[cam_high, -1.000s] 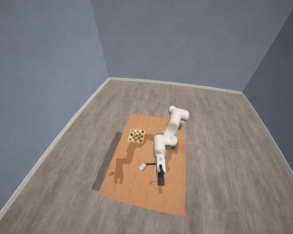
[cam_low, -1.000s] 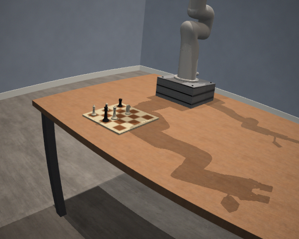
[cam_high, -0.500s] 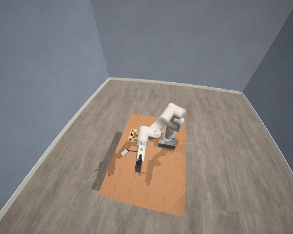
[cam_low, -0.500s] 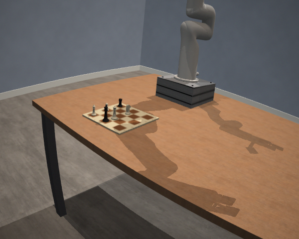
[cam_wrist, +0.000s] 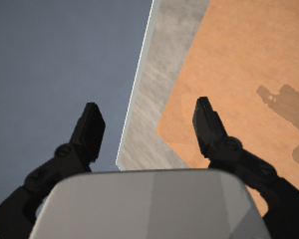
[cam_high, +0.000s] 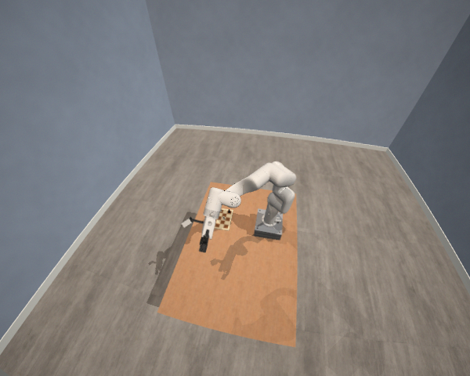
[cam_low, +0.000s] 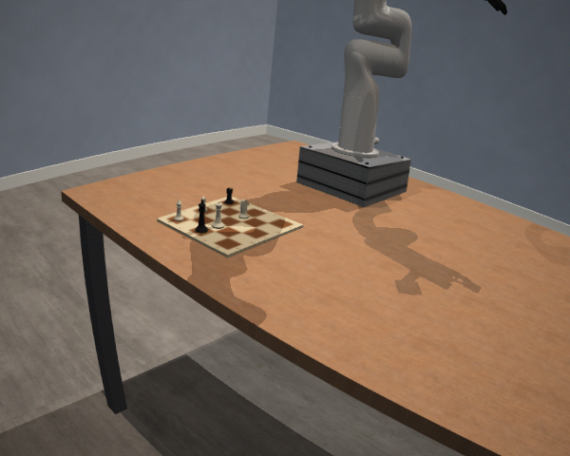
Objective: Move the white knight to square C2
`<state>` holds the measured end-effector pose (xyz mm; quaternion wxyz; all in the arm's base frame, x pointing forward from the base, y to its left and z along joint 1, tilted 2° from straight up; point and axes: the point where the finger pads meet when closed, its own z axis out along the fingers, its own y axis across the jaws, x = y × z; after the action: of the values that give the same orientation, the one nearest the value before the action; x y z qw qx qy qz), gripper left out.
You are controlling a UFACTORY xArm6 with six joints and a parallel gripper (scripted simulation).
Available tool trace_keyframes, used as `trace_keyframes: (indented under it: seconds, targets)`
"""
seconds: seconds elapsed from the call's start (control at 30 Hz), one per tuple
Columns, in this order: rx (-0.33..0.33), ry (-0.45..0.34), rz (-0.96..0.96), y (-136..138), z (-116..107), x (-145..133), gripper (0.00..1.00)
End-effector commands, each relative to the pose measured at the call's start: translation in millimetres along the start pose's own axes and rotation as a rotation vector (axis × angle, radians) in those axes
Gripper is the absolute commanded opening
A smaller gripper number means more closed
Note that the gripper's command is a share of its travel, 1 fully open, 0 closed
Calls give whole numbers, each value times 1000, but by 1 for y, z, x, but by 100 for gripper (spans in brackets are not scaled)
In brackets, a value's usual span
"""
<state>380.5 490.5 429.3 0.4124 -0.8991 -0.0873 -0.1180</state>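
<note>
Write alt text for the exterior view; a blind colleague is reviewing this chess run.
A small chessboard with six upright pieces, white and black, lies near the corner of a wooden table. Behind it, the white robot arm rises from its dark base and leaves the frame at the top; its shadow falls across the board and table.
</note>
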Motion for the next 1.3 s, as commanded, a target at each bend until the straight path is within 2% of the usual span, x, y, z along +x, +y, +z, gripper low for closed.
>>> trace_keyframes:
  seconds: [0.0, 0.03, 0.07, 0.17, 0.2, 0.3, 0.33, 0.37, 0.43, 0.47, 0.5, 0.57, 0.6, 0.67, 0.73, 0.77, 0.87, 0.9, 1.0, 1.03, 1.1, 1.17, 1.2, 1.27]
  targets:
    - [-94, 8, -22, 52, -20, 16, 100]
    - [-94, 8, -22, 52, -20, 16, 100]
    - [-183, 6, -27, 94, -36, 24, 100]
    - [-183, 6, -27, 99, -38, 25, 100]
    - [-274, -3, -26, 140, -55, 30, 100]
    - [-274, -3, -26, 148, -58, 31, 100]
    - [-365, -19, -17, 186, -76, 31, 100]
    - [-365, -19, -17, 196, -81, 32, 100]
    - [-365, -19, -17, 197, -82, 32, 100]
    - [-456, -42, -1, 233, -101, 29, 100]
    - [-456, -42, -1, 244, -106, 28, 100]
    - [-456, -42, -1, 246, -108, 28, 100]
    - [-546, -72, 23, 279, -128, 21, 100]
    - [-546, -72, 23, 294, -136, 19, 100]
    - [-546, -72, 23, 294, -136, 19, 100]
    - [-634, -108, 54, 334, -163, 7, 100]
    - [-634, -108, 54, 340, -166, 5, 100]
    - [-718, -151, 93, 370, -189, -10, 100]
    - [-718, -151, 93, 383, -199, -14, 100]
    - [-796, -201, 139, 408, -221, -32, 100]
    - [-796, -201, 139, 422, -232, -39, 100]
    - [-796, -201, 139, 422, -232, -39, 100]
    - [-846, -256, 176, 452, -258, -60, 100]
    - [-846, -256, 176, 452, -258, -60, 100]
